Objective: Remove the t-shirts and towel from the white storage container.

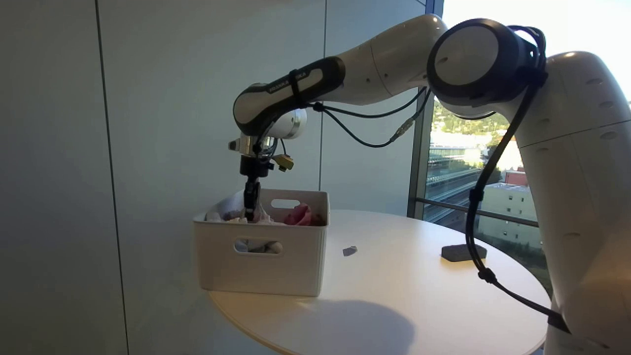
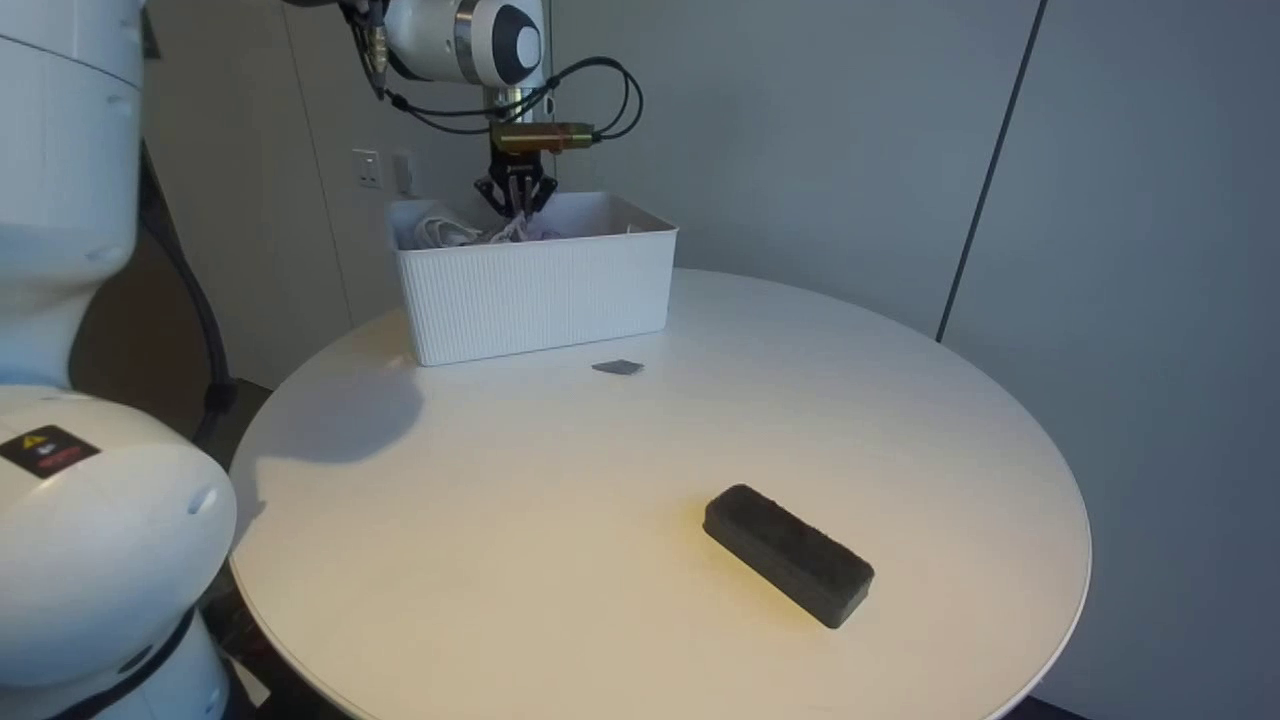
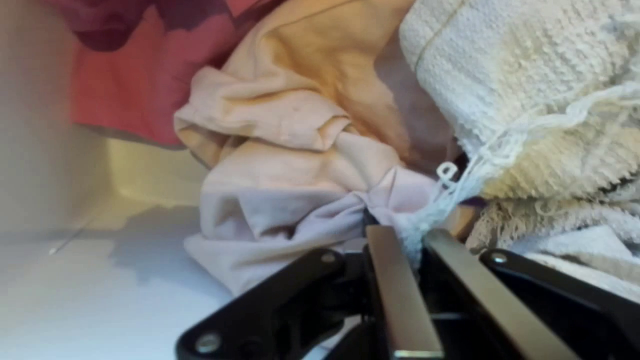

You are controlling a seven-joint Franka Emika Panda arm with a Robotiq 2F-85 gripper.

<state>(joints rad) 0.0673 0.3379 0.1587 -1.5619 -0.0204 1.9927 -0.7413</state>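
Gripper (image 3: 409, 235): pointing down into the container (image 1: 261, 273), fingers (image 3: 400, 290) close together, pinching the peach cloth; whether fringe of the towel (image 3: 525, 65) at the tips is caught too, can't tell.
Towel: white, nubby, in container; bulky fold on right of wrist view, fringe strung across to the fingers.
Peach cloth: in container, bunched, touching the red cloth (image 3: 130, 95).
Red cloth: in container, upper left of wrist view, dark maroon part on top; shows above the rim in an exterior view.
T-shirts: folds hide the cut of peach and red pieces, can't tell exact garment.
Container: white, slot handles, upright on the table (image 2: 500, 520), at the edge next to the wall (image 2: 800, 150).
Scrap (image 2: 618, 367): gray, flat, on table just beside container's long side, near its corner.
Block (image 2: 790, 555): black, on table well apart from container, toward the edge by the window (image 1: 448, 158).
Arm (image 1: 384, 64): white, black cables, reaching in over the table edge.
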